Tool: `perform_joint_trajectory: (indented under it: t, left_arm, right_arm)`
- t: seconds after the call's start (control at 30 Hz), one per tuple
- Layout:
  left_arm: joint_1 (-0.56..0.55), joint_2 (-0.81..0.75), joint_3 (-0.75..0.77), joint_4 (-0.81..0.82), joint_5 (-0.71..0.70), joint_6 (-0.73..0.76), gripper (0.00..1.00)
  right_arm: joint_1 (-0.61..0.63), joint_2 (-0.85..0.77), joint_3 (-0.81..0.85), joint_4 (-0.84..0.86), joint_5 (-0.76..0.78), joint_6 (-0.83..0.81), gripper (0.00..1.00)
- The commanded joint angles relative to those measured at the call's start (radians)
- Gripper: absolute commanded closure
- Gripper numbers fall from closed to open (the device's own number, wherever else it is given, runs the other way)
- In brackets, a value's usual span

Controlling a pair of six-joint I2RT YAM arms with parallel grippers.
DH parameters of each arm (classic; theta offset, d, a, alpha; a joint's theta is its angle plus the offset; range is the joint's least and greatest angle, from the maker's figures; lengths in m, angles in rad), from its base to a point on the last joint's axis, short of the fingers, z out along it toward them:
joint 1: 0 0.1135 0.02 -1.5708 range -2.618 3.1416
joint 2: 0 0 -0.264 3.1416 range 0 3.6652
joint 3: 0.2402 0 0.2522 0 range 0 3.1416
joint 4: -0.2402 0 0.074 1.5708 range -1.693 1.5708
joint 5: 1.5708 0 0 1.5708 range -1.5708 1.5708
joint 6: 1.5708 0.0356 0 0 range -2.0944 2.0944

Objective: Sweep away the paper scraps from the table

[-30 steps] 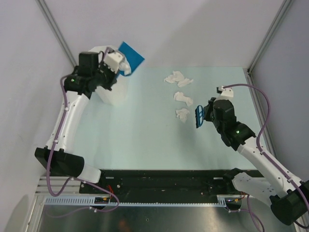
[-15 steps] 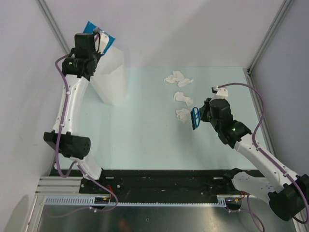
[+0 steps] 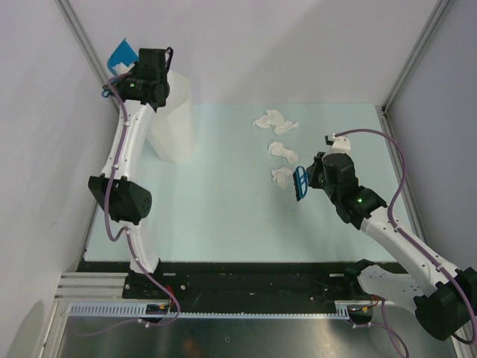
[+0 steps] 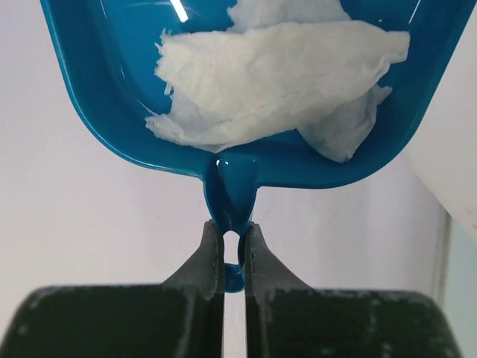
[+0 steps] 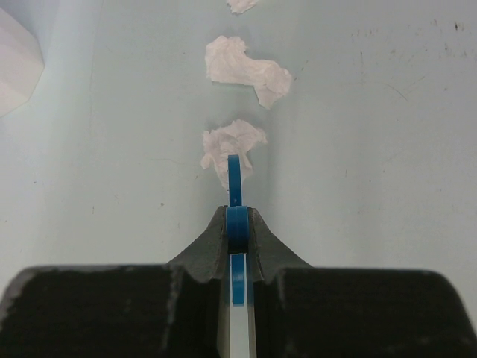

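Partly done: scraps in dustpan [image 4: 112,89], handle pinched by left claw [image 4: 232,231] near bin [image 3: 175,127], not yet tipped. Brush [image 5: 235,179] clamped in right claw [image 5: 237,224]; several scraps [image 3: 283,151] left on table [image 3: 223,201].

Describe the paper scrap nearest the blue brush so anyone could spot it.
On the green table, paper scraps lie in a row right of the white bin. Pick the scrap at the row's near end, the only one beside the blue brush.

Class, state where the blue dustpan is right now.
Top view: far left corner, the blue dustpan is beside the white bin, gripped by its handle in the left gripper, with paper scraps inside.
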Motion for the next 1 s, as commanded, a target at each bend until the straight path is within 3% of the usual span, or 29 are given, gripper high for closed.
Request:
perform_joint_trajectory:
  t: [0.0, 0.33, 0.73, 0.83, 0.97]
  left_arm:
    - [-0.035, 0.0, 0.018, 0.078, -0.141, 0.142, 1.0]
    - [-0.088, -0.025, -0.121, 0.179, -0.218, 0.29, 1.0]
    - [-0.088, -0.052, -0.092, 0.232, -0.186, 0.301, 1.0]
    - [-0.088, -0.072, -0.085, 0.239, -0.155, 0.297, 1.0]
    - [-0.105, -0.231, -0.169, 0.235, 0.082, 0.211, 1.0]
  right_arm:
    - [0.01, -0.007, -0.001, 0.055, 0.001, -0.02, 1.0]
    - [0.017, -0.026, -0.01, 0.058, 0.03, -0.053, 1.0]
    - [0.011, 0.027, -0.024, 0.123, 0.064, -0.164, 1.0]
    - [-0.009, 0.05, -0.024, 0.17, 0.056, -0.21, 1.0]
    - [-0.067, 0.102, -0.024, 0.338, 0.012, -0.322, 1.0]
